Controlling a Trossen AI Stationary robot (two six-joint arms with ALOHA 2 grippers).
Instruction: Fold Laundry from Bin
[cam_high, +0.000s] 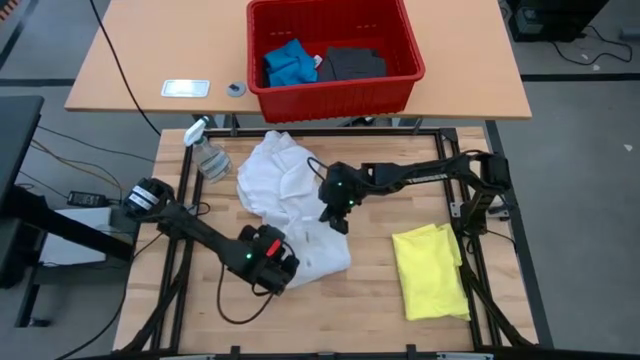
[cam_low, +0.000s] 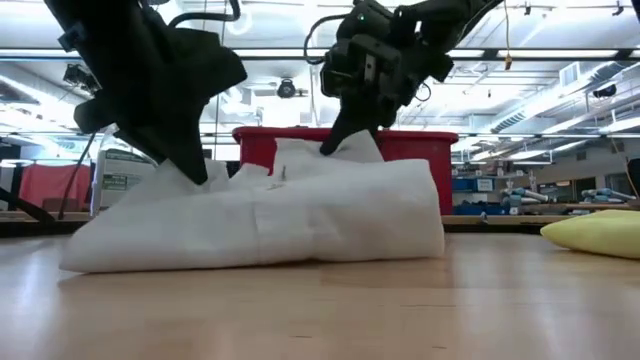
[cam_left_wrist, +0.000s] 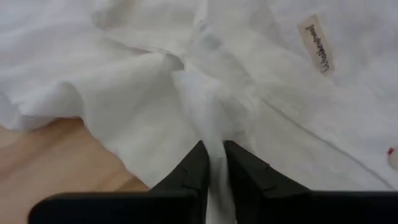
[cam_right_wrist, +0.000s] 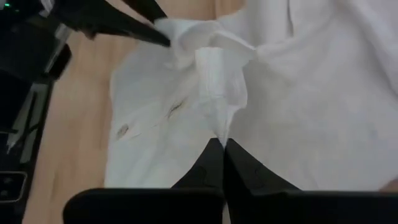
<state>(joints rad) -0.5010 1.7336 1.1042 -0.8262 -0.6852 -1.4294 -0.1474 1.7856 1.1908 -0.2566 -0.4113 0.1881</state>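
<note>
Here both the left end effector (cam_high: 281, 262) and right end effector (cam_high: 337, 217) pinch the white shirt (cam_high: 285, 185) mid-table.

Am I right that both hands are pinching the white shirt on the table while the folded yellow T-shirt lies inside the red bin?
Not quite: the yellow T-shirt lies on the table, by the right arm, as the high view shows. The bin holds only blue and dark pieces. The left hand and right hand do pinch the white shirt.

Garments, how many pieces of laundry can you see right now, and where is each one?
4. White shirt mid-table, pinched by both grippers; yellow T-shirt on the table's right; blue piece and dark grey piece in the red bin. More may lie beneath those.
</note>
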